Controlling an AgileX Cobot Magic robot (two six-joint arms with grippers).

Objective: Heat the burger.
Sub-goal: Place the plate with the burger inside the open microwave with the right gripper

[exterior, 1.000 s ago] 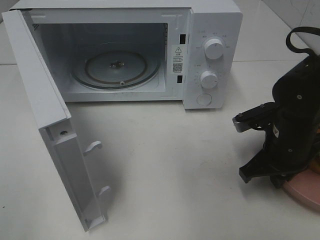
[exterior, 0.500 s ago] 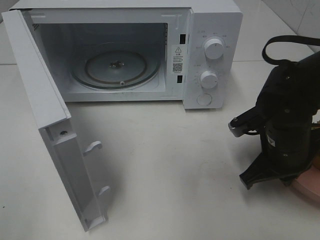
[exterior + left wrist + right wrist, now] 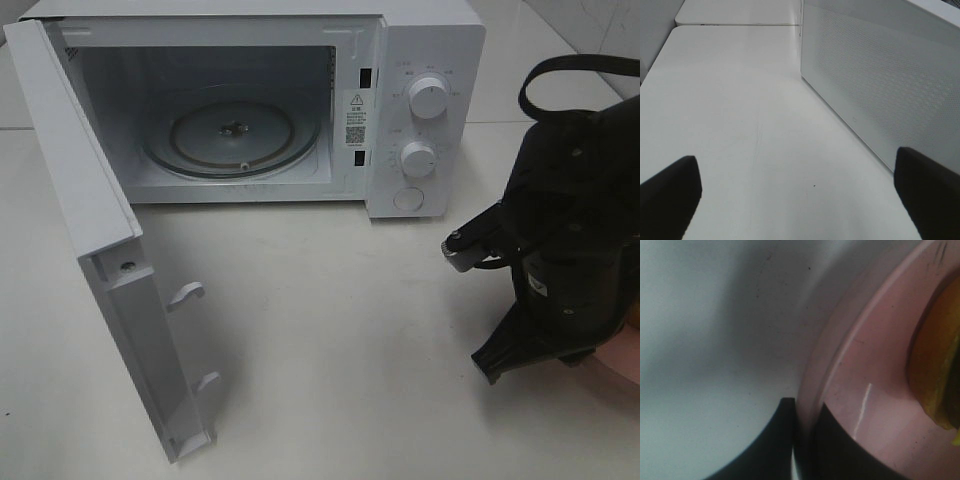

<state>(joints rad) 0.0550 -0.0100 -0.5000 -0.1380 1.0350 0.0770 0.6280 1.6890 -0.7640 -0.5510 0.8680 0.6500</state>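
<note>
At the near right edge of the table (image 3: 350,330), the right gripper (image 3: 802,435) is clenched on the rim of the pink plate (image 3: 865,390), a finger either side; the burger (image 3: 932,365) sits on that plate, just past the grip. Further back the microwave (image 3: 430,40) stands, door (image 3: 90,210) swung wide, glass turntable (image 3: 232,135) showing. Beside its white dotted panel the left gripper (image 3: 800,200) hangs released, jaws spread.
</note>
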